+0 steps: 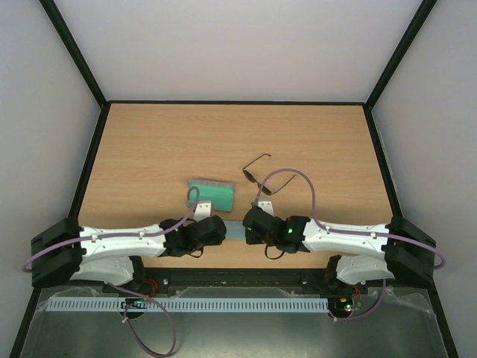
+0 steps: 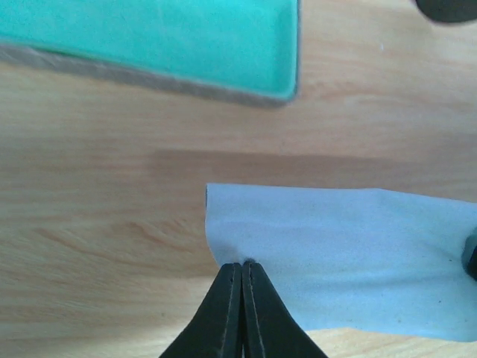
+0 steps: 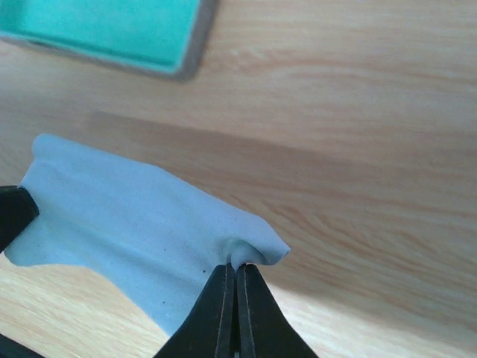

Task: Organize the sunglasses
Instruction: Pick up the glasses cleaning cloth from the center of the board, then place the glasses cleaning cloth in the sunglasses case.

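We find the sunglasses (image 1: 258,173) lying on the wooden table (image 1: 149,142), near the middle, just right of the open green-lined case (image 1: 212,195) but apart from it. The right arm's cable (image 1: 298,175) loops close beside them. Nearer the arms, a blue cloth (image 1: 235,230) spans between both grippers. Only the overhead and left wrist cameras show the sunglasses. The wrist cameras show the fingertips: the left gripper (image 2: 243,267) is pinched tight on the cloth's edge, and the right gripper (image 3: 237,268) is clamped on a puckered corner.

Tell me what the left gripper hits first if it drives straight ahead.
Past the cloth it pinches, the left gripper would probably meet the near wall of the open case, though depth is unclear.
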You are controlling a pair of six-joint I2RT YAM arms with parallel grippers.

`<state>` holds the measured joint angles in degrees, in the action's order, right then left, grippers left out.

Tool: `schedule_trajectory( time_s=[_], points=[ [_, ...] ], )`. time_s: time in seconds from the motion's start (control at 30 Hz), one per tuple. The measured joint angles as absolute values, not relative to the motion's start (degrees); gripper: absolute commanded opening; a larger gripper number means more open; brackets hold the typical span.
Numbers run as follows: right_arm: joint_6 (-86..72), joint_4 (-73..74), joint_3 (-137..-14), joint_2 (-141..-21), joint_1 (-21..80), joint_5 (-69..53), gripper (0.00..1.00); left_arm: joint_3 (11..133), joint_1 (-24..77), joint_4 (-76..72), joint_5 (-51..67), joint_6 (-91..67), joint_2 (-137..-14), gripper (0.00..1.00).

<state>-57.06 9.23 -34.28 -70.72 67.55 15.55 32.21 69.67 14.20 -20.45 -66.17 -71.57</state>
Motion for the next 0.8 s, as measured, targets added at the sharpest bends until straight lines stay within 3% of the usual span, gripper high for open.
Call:
schedule_trajectory(
  time_s=[0.37,0.8],
  points=[
    [-49.5,7.5,-49.6,-84.5,60.6,13.2,0.01,33.2,54.3,18.6,-20.7,-57.8,-64.1,0.02],
    [-44.9,4.6,-63.4,-102.6,57.2,12.0,0.01,37.6,39.6,17.0,-18.7,-48.3,-68.6,0.02]
  ],
)
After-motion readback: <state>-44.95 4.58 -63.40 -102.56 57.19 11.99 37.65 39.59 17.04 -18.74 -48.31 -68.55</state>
